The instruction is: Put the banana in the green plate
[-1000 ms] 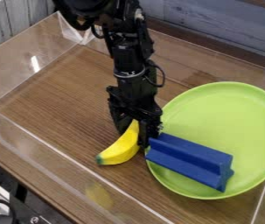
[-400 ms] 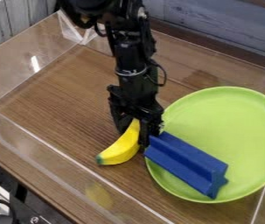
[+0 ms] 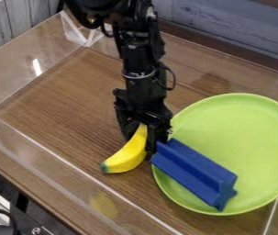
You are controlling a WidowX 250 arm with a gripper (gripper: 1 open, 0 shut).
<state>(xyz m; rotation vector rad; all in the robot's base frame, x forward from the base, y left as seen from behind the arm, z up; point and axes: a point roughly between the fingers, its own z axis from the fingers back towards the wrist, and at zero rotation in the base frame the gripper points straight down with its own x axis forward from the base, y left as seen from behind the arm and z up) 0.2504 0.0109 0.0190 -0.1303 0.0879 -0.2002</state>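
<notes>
Open hand (image 3: 142, 131) astride banana (image 3: 127, 152) (beside green plate (image 3: 245, 124))

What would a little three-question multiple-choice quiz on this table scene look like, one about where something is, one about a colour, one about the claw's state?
1. Where does the banana lie?
A. on the wooden table, left of the green plate
B. inside the green plate
C. on top of the blue block

2. What colour is the block resting on the green plate?
A. red
B. blue
C. white

3. How does the gripper stand?
A. raised high above the table
B. shut on the blue block
C. down at the banana's upper end, jaws open

Answers: 1 A, the banana rests on wood beside the plate's rim. 2 B, the block is plainly blue. 3 C, its dark fingers straddle the banana's upper end, not yet closed.
</notes>
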